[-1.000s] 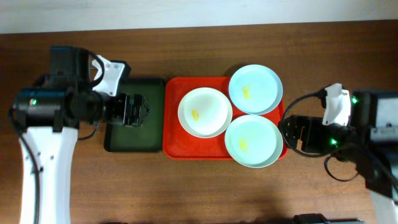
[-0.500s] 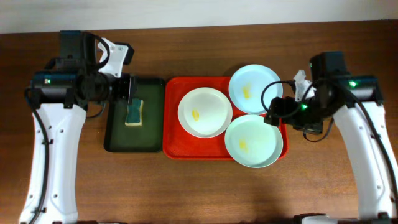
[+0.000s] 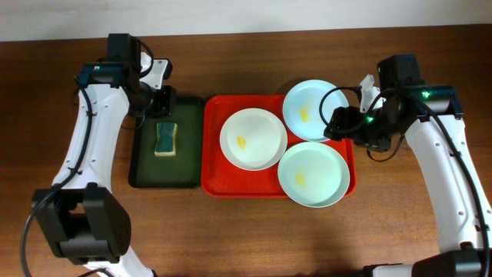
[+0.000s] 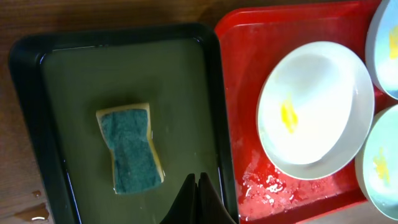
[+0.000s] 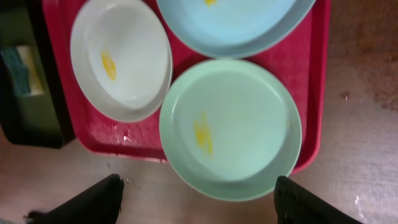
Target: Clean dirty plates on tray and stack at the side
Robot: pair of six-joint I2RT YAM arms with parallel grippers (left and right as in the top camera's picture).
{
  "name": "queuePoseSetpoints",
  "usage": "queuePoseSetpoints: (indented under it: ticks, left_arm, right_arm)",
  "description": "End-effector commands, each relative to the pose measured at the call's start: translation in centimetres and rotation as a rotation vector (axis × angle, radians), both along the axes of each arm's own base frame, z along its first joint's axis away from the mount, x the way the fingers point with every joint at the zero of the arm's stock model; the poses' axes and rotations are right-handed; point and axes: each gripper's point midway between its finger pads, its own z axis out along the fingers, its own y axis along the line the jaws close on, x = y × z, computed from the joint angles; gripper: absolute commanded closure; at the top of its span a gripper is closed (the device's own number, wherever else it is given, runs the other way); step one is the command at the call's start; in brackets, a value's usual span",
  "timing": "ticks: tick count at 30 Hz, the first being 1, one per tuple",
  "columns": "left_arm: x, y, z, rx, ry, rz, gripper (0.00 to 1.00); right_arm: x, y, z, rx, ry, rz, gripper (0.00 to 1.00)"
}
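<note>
- My left gripper [image 4: 198,190] hangs over the dark green tray [image 4: 25,124], jaws pinched together and empty, near the sponge [image 4: 129,149] I'd scrub with.
- My right gripper [image 5: 198,185] hovers above the mint plate [image 5: 236,124], jaws wide, likely to steady it.
- The white plate [image 3: 253,138] and blue plate [image 3: 315,110] share the red tray [image 3: 215,181], all yellow-smeared, with none stacked on the worktop [image 3: 231,231].

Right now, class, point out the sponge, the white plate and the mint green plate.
sponge [image 4: 130,149], left wrist view, green top face.
white plate [image 3: 254,136], overhead view, bare centre.
mint green plate [image 5: 239,124], right wrist view, bare centre.
</note>
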Motion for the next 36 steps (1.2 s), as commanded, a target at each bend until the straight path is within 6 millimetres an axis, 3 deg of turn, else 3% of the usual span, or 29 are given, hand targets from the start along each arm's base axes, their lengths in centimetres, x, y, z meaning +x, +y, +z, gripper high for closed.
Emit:
queuePoseSetpoints:
  ticks: [1, 6, 9, 13, 17, 20, 21, 25, 30, 36]
  left_arm:
    - [0.7, 1.4, -0.7, 0.067, 0.003, 0.039, 1.0]
    - [0.8, 1.9, -1.5, 0.095, 0.004, 0.048, 1.0]
    - [1.8, 2.7, -1.6, 0.135, -0.036, 0.065, 1.0]
    - [3.8, 3.8, -1.7, 0.125, -0.095, 0.121, 1.0]
    - [3.1, 6.6, -2.9, 0.12, -0.034, 0.199, 1.0]
    - [2.9, 7.2, -3.5, 0.117, -0.01, 0.212, 1.0]
    - [2.9, 7.2, -3.9, 0.117, -0.001, 0.212, 1.0]
    - [2.8, 7.1, -4.4, 0.117, 0.014, 0.209, 1.0]
    - [2.8, 6.8, -4.3, 0.103, 0.015, 0.204, 1.0]
    - [2.8, 6.8, -4.4, 0.103, 0.015, 0.204, 1.0]
  right_arm:
    - [0.9, 0.4, 0.3, 0.013, -0.033, -0.003, 0.21]
    - [2.5, 0.2, 0.4, 0.003, -0.096, -0.006, 0.21]
    - [2.7, 0.3, 0.0, 0.003, -0.086, -0.005, 0.21]
    - [2.7, 2.6, -1.1, -0.012, -0.069, 0.063, 0.21]
    - [3.5, 4.8, -2.5, -0.183, -0.111, 0.15, 0.27]
    - [4.3, 6.6, -3.3, -0.237, -0.149, 0.197, 0.33]
    - [4.5, 7.1, -3.7, -0.239, -0.15, 0.209, 0.39]
    - [4.9, 7.5, -7.0, -0.224, -0.045, 0.095, 0.43]
    - [5.1, 9.9, -10.6, -0.14, 0.042, 0.135, 0.56]
    - [6.4, 10.4, -13.5, -0.147, 0.052, 0.138, 0.89]
